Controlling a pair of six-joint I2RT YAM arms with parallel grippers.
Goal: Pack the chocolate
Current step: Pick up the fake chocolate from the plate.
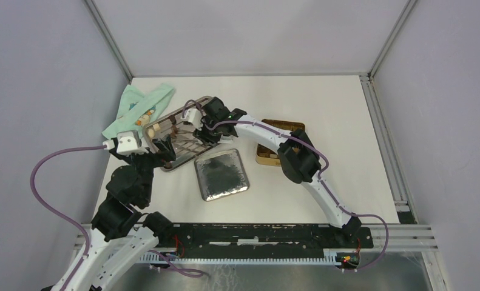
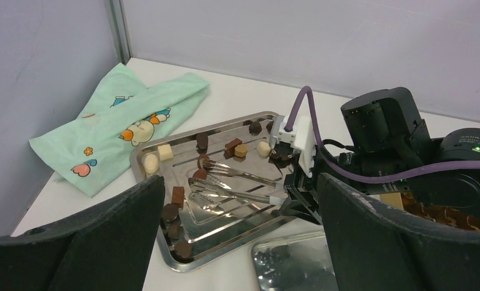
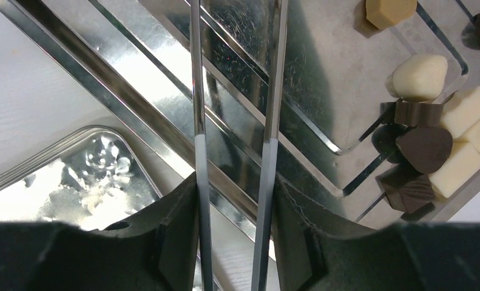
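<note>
Chocolate (image 2: 202, 141) in dark, lighter brown and cream pieces lies scattered on a steel tray (image 2: 237, 218) at the far left of the surface (image 1: 322, 109), mostly along the tray's far rim and near-left rim. A green cloth (image 2: 116, 127) lies just beside the tray's far-left corner. The right claw (image 3: 234, 194) pinches both arms of metal tongs (image 2: 240, 176) over the tray's middle. Whether the tong tips touch a brown piece cannot be told. The left claw (image 2: 240, 182) hangs spread wide at the tray's near side. A silver lid (image 1: 222, 174) lies just beside the tray's near-right edge, cut off in both wrist views. Right of it, the right arm hides much of a gold tin (image 1: 266, 153). Open white surface runs far and right of the tin, up to the side walls.
</note>
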